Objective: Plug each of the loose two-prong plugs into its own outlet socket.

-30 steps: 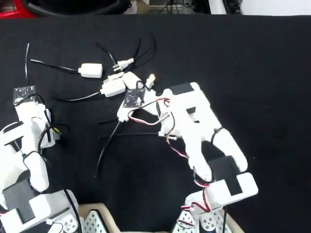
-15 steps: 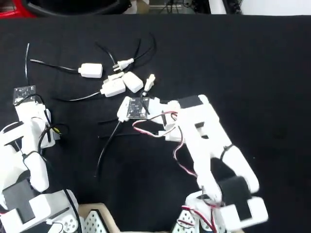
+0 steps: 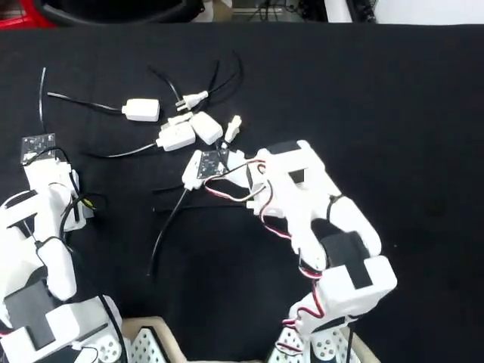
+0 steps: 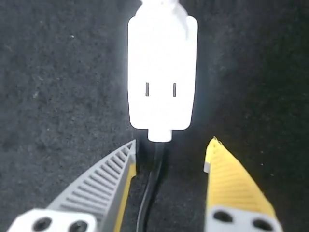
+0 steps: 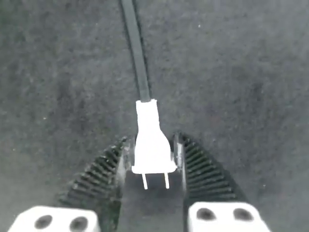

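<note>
The right arm [image 3: 302, 204] stretches toward eleven o'clock, its right hand [image 5: 152, 140] pinching a two-prong plug [image 5: 151, 150]. At nine o'clock, the left hand [image 4: 172, 141] sits spread just before an outlet socket [image 4: 161, 72].

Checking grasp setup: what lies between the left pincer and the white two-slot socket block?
Left wrist view: the white socket block's black cord runs down between the open left pincer's fingers.

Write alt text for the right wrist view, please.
A white two-prong plug sits gripped between the right tool's dark ribbed fingers, prongs pointing back toward the camera. Its black cord runs away across the dark table cloth.
</note>
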